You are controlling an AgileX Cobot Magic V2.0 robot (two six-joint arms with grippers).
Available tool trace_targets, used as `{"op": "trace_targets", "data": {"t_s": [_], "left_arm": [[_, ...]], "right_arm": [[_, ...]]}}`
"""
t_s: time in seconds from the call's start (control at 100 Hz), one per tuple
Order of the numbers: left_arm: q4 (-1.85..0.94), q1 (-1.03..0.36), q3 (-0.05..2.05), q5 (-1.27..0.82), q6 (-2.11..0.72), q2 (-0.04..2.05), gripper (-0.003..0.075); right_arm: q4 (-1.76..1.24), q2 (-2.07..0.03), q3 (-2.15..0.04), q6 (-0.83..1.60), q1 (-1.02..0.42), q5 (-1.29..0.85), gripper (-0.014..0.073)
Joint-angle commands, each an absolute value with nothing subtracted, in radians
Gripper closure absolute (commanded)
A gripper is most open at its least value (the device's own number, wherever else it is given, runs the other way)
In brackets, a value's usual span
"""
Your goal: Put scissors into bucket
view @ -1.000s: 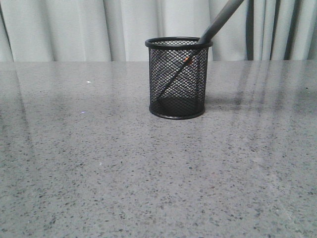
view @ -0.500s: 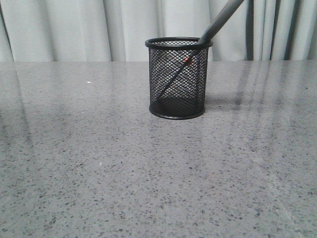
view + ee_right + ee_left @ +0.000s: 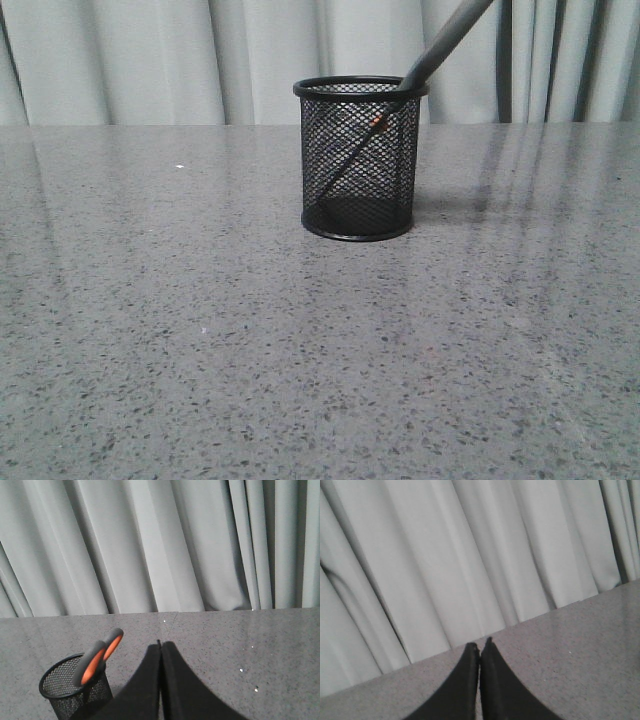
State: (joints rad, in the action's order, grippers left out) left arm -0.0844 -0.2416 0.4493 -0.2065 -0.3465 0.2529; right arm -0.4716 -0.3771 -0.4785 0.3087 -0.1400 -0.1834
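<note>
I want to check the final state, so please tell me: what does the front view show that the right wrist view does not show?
Only the front view shows the scissors' blades through the mesh, slanting down to the bucket's base, with the orange-red pivot spot; no tool is visible there. Only the right wrist view shows the orange handle loops and the right tool, shut and apart from the bucket. Both show the scissors standing tilted in the bucket on the grey table, curtain behind.

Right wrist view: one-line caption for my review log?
Scissors stand blades-down in the bucket, handles over the rim; shut right gripper nearby.
</note>
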Motion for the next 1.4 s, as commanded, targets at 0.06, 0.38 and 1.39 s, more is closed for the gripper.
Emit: {"op": "trace_targets", "data": {"t_s": [0.06,0.38,1.39], "left_arm": [[-0.164,-0.239,0.330,-0.098,-0.331,0.116,0.0741],[-0.228,-0.239,0.272,-0.098,-0.331,0.004,0.0741],[-0.175,-0.237,0.256,-0.098,-0.271,0.004,0.0741]], "right_arm": [[-0.468,-0.307,-0.417,0.314,-0.132,-0.091,0.0648],[-0.468,-0.273,-0.361,0.314,-0.132,-0.098,0.0648],[-0.468,-0.273,-0.361,0.314,-0.132,-0.098,0.0648]]}}
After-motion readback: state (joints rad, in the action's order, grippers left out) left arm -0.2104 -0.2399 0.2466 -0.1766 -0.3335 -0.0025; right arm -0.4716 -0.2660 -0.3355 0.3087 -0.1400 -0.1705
